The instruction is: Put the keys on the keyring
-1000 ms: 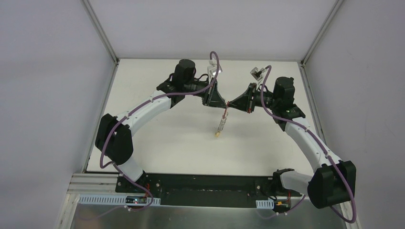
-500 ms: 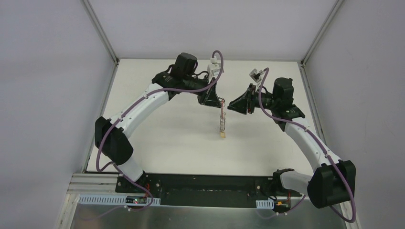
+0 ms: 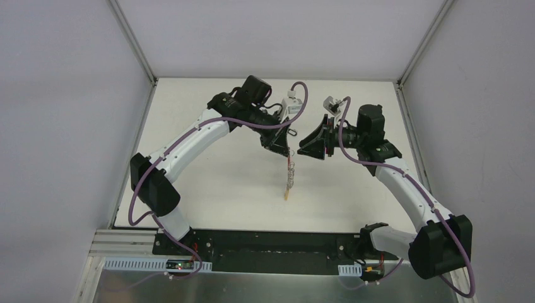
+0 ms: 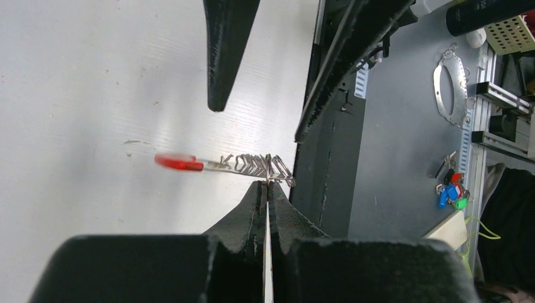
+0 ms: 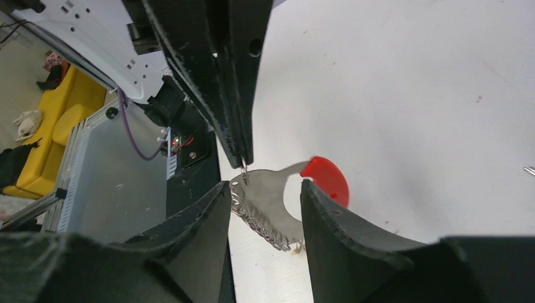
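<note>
The keyring, a metal plate with a row of small rings, hangs from the left jaws, which are clamped on its upper end. Long axis runs down toward the desk [image 3: 221, 183], yellow tip lowest, red-tipped strap [image 5: 325, 177] up by the grip. Right jaws stand spread just beyond, facing that strap end but apart from it, so the right arm is the free one; keyring clear in the right wrist view.

Keyring [image 3: 289, 180] too small for detail in the top view; red strap [image 4: 180, 163] blurred in the left wrist view.
</note>
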You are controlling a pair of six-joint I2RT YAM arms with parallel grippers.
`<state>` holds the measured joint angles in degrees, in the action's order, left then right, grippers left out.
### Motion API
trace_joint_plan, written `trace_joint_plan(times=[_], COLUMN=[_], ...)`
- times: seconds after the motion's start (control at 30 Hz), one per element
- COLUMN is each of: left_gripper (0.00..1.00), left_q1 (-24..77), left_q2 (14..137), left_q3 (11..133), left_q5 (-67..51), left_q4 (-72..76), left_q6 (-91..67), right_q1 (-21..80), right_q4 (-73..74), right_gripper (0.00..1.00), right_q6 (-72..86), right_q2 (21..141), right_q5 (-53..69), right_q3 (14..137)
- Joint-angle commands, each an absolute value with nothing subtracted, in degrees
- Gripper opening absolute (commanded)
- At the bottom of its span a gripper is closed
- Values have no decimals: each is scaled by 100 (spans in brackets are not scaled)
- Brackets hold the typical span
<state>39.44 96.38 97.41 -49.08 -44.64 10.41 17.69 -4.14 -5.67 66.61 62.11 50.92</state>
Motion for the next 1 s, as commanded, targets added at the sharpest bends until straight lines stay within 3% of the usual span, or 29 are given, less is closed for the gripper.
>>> trace_joint_plan(times=[0.0, 0.37, 0.7, 0.97], left_gripper=[0, 0, 0, 0], left_q1=[3990, 4043, 4058, 4056], left_q2=[9536, 9545, 9568, 9545], left_q3=[9718, 9600, 9571, 9493], left_q5=[-5188, -5393, -5466, -5467], left_q4=[-4285, -4077, -3973, -3927], left_q6=[819, 556, 422, 435], right_q1=[1893, 2151, 2232, 2221], right_q4=[-512, -527, -536, -381], right_gripper=[47, 41, 22, 14], right_q6=[-793, -817, -830, -990], right_q2=[6530, 6691, 6723, 6654], right_q5=[6774, 6599, 6600, 6521], right_q3=[5188, 5204, 5188, 5186])
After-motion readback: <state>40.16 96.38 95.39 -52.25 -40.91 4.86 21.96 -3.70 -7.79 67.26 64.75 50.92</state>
